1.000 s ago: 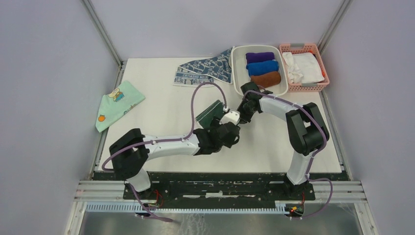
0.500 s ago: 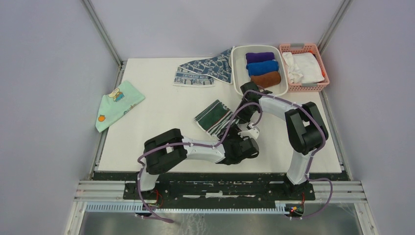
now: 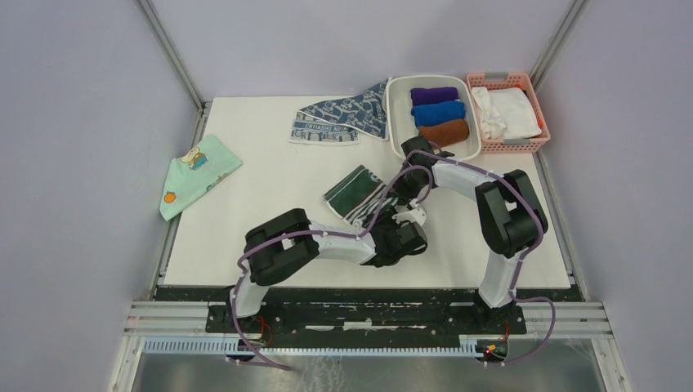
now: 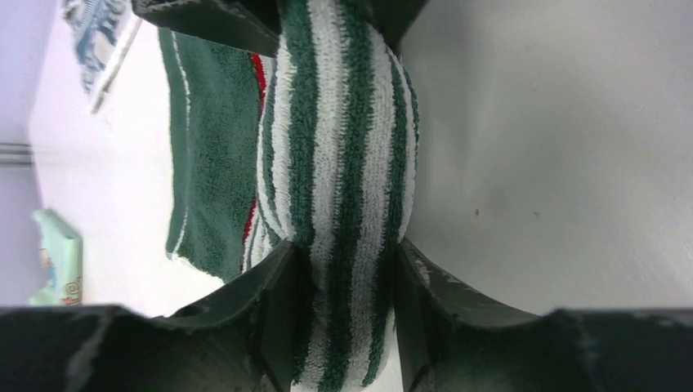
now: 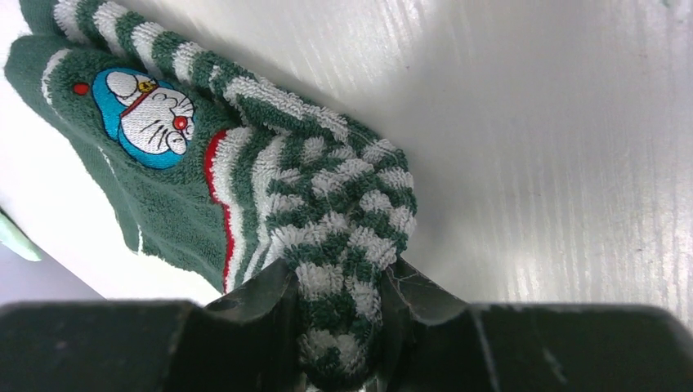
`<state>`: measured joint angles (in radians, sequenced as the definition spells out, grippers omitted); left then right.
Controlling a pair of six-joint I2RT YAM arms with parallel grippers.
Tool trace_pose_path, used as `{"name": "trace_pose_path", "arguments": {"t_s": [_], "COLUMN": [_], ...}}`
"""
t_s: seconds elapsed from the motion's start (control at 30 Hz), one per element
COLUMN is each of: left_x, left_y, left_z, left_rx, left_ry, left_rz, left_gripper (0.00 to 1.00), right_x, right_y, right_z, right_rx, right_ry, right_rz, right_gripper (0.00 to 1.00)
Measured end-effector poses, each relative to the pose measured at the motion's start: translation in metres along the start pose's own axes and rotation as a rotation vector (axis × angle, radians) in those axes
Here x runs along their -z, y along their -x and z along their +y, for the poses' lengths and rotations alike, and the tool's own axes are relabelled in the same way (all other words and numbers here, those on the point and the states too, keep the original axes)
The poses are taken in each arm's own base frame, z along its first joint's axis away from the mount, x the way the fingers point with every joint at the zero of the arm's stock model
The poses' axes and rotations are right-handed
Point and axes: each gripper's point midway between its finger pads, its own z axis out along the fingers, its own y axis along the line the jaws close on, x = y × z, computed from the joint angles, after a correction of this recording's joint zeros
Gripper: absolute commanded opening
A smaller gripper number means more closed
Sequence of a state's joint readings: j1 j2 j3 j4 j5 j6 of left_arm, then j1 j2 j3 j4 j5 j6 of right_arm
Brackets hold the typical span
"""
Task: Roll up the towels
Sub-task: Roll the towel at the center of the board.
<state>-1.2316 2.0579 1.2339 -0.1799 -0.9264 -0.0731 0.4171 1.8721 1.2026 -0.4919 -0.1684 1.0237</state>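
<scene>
The left fingers (image 4: 282,278) are closed on the green-striped towel (image 4: 339,163), one finger pressed against each side of its rolled-up part. In the left wrist view the stripes run lengthwise along the roll. At the roll's far end two more dark fingers sit against its sides. The right fingers (image 5: 266,298) are narrow too, pinching a bunched end of the same towel (image 5: 327,196). Its stripes crumple together where they meet the grip.

Beside the roll, the unrolled part of the towel lies flat on the white counter (image 3: 261,212). It is plain dark green with a red line and a small blue-and-white cartoon face (image 5: 147,110) stitched on it.

From above, this towel lies near the middle of the counter, a little toward the right edge, with both arms bent in over it.

The blue-grey towel (image 3: 343,118) lies spread out at the far edge, and its right end touches the white tray (image 3: 391,114). The tray sits toward the far right corner and holds a purple roll (image 3: 434,95), a blue roll (image 3: 438,112) and a brown roll (image 3: 444,131). A pink basket (image 3: 533,91) with white cloth (image 3: 507,110) stands just beside it, at the corner itself. A mint-green cloth (image 3: 196,171) lies at the left edge.
</scene>
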Motion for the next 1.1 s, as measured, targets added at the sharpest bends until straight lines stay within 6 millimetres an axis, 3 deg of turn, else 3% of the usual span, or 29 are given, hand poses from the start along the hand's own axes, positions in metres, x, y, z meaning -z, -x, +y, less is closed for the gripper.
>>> {"name": "trace_pose_path", "arguments": {"t_s": [0.23,0.5,0.63,0.9,1.1], "left_x": [0.001,-0.012,-0.015,-0.018,-0.018], "left_y": [0.003,0.010,0.015,0.021,0.023], "left_z": [0.011,0.024,0.026,0.018,0.014], "left_rx": [0.191,0.487,0.631,0.857,0.946], "left_ry": [-0.253,-0.593,-0.755,-1.030,-1.143], "left_rz": [0.028,0.088,0.110,0.160,0.189], "left_gripper": [0.25,0.24,0.24,0.25,0.29], "right_x": [0.000,0.025,0.035,0.024,0.014], "right_y": [0.002,0.019,0.024,0.020,0.021], "right_z": [0.007,0.014,0.015,0.004,0.004], "right_rx": [0.019,0.054,0.049,0.027,0.014], "right_ry": [0.062,0.142,0.194,0.234,0.254], "right_rz": [-0.008,-0.077,-0.111,-0.119,-0.119], "right_gripper": [0.52,0.73,0.78,0.82,0.74]}}
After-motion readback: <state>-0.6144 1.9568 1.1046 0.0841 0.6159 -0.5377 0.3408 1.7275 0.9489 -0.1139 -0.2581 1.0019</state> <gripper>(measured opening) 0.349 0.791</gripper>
